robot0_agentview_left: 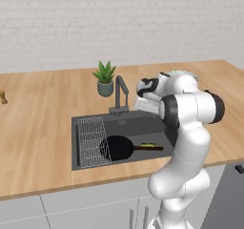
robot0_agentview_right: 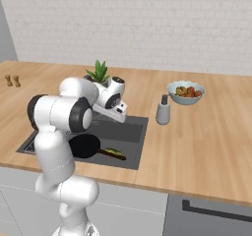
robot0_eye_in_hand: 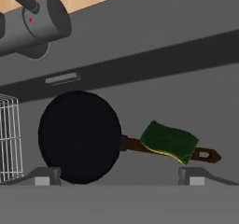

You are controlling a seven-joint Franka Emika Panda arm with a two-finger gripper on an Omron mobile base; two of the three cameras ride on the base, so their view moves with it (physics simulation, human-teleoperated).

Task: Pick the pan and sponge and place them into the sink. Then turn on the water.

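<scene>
The black pan [robot0_agentview_left: 118,148] [robot0_agentview_right: 84,146] [robot0_eye_in_hand: 79,135] lies flat on the floor of the dark grey sink [robot0_agentview_left: 138,127] [robot0_agentview_right: 132,131] [robot0_eye_in_hand: 186,92]. The green-yellow sponge [robot0_agentview_left: 150,146] [robot0_agentview_right: 114,152] [robot0_eye_in_hand: 169,141] rests across the pan's long handle. Above the sink's back right part hangs my gripper [robot0_eye_in_hand: 120,177], open and holding nothing, looking down at the pan and sponge. The dark tap [robot0_agentview_left: 121,92] [robot0_eye_in_hand: 32,24] stands behind the sink, just left of my hand. The water is out of view.
A wire rack [robot0_agentview_left: 90,141] [robot0_eye_in_hand: 9,136] fills the sink's left part beside the pan. A potted plant [robot0_agentview_left: 105,78] [robot0_agentview_right: 98,73] stands behind the tap. A soap dispenser [robot0_agentview_right: 163,111] and a bowl of colourful food [robot0_agentview_right: 185,92] are right of the sink.
</scene>
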